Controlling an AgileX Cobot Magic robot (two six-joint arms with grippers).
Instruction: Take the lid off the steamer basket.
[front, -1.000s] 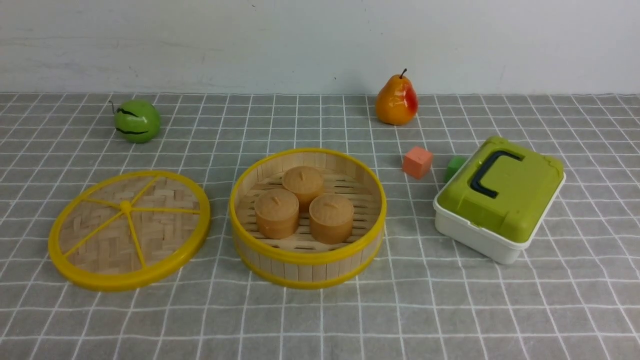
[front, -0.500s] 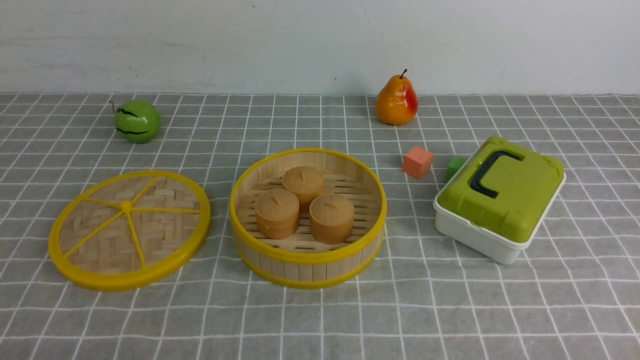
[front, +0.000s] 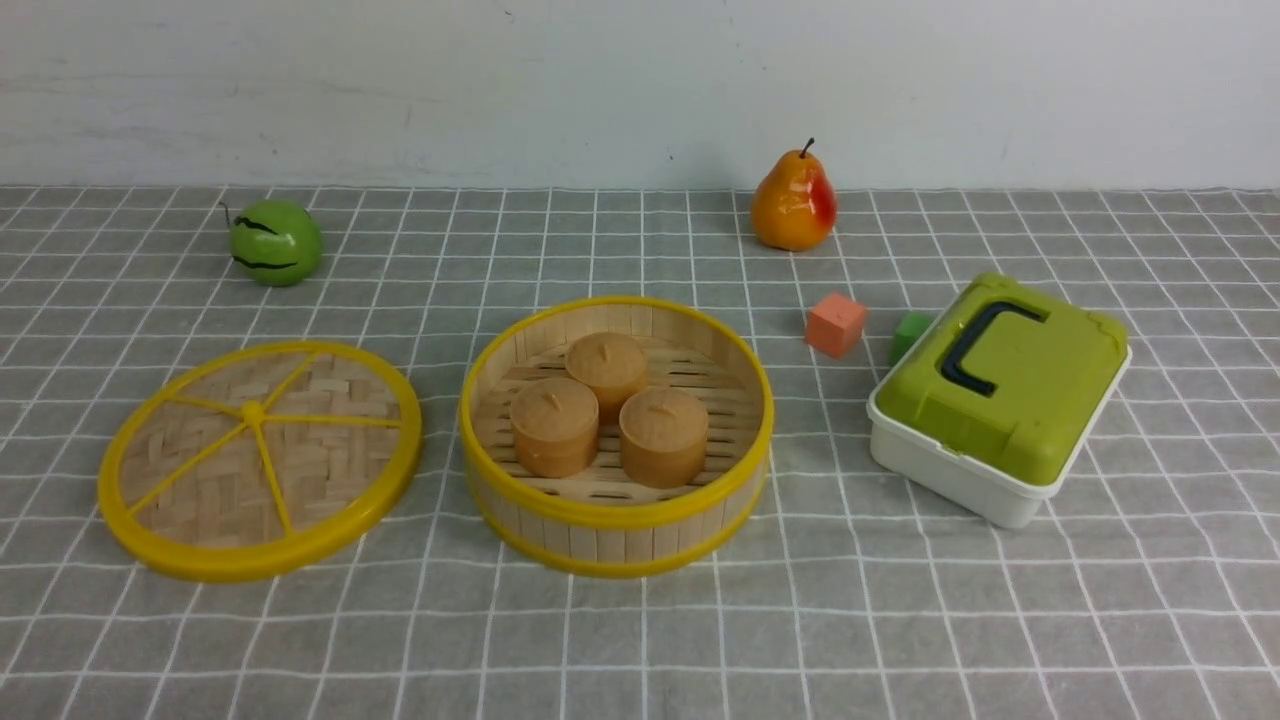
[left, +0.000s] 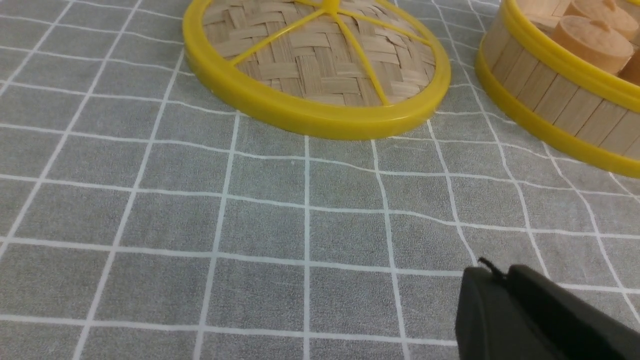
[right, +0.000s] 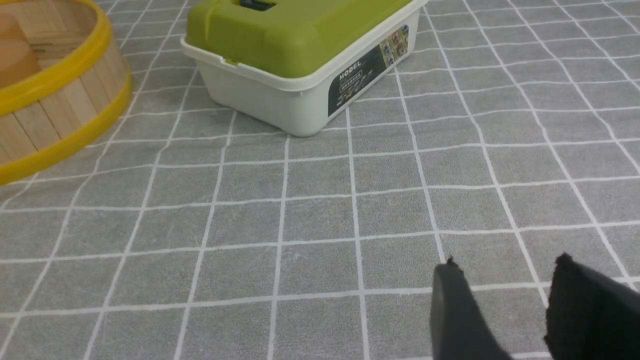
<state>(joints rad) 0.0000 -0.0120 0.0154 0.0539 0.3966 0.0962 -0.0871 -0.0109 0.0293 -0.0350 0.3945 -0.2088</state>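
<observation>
The lid (front: 258, 460), woven bamboo with a yellow rim and spokes, lies flat on the cloth left of the steamer basket (front: 615, 500); it also shows in the left wrist view (left: 320, 65). The basket stands open with three tan buns (front: 610, 410) inside. Its wall shows in the left wrist view (left: 550, 105) and the right wrist view (right: 55, 115). Neither gripper shows in the front view. My left gripper (left: 500, 275) is shut and empty, over bare cloth short of the lid. My right gripper (right: 505, 267) is open and empty over bare cloth.
A white box with a green lid (front: 1000, 395) stands right of the basket, also in the right wrist view (right: 300, 55). An orange cube (front: 835, 324) and a green cube (front: 908, 334) lie behind it. A pear (front: 793, 203) and a green fruit (front: 273, 241) sit near the wall.
</observation>
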